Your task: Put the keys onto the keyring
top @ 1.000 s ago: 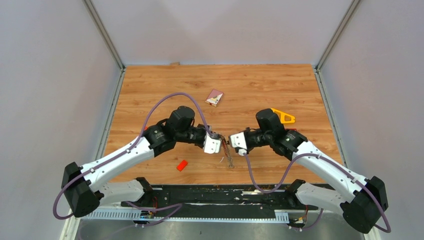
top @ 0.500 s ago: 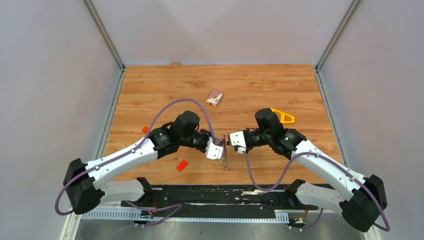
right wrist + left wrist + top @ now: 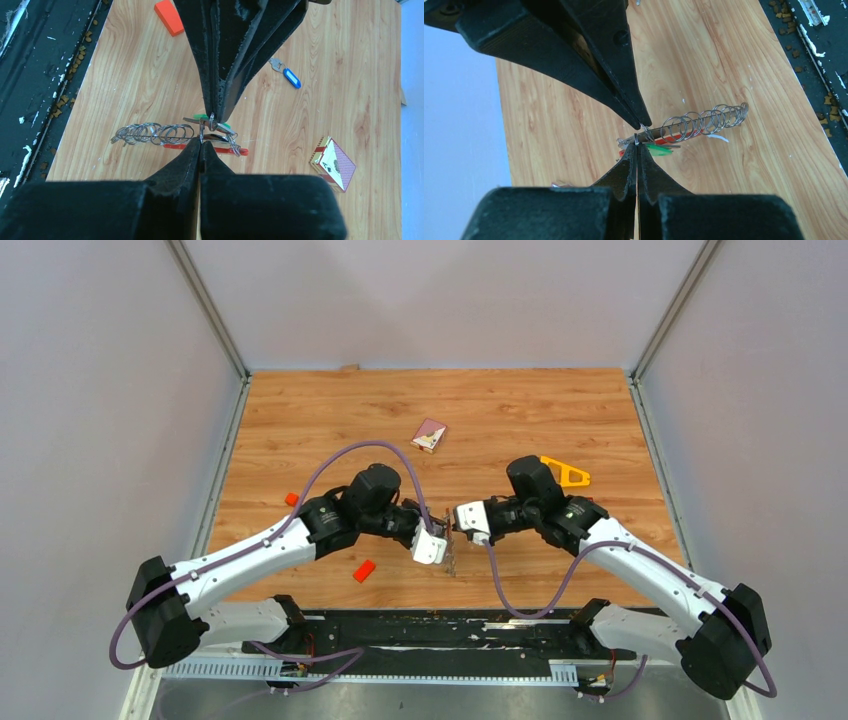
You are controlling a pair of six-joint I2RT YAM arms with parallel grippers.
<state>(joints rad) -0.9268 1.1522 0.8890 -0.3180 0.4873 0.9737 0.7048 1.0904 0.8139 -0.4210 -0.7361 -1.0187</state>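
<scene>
Both grippers meet tip to tip over the table's near middle. My left gripper (image 3: 441,538) (image 3: 637,144) is shut on a small metal ring at the head of the keyring (image 3: 704,120) (image 3: 150,133). My right gripper (image 3: 457,521) (image 3: 201,143) is shut on a ring of the same bunch. Its coil of wire rings, red strap (image 3: 231,149) and a green tag (image 3: 659,149) hang just above the wood. A blue-tagged key (image 3: 287,76) lies apart on the table. I cannot pick out the black-tagged key.
An orange-red block (image 3: 364,570) (image 3: 169,16) lies left of the grippers, and a smaller orange piece (image 3: 291,499) further left. A playing-card box (image 3: 429,435) (image 3: 335,163) sits toward the back. A yellow object (image 3: 566,472) lies behind the right arm. The black base rail (image 3: 440,632) borders the near edge.
The left arm sank slightly, keeping its tip against the right gripper's. The hanging bunch shifted slightly left. The small orange piece at the left came into view.
</scene>
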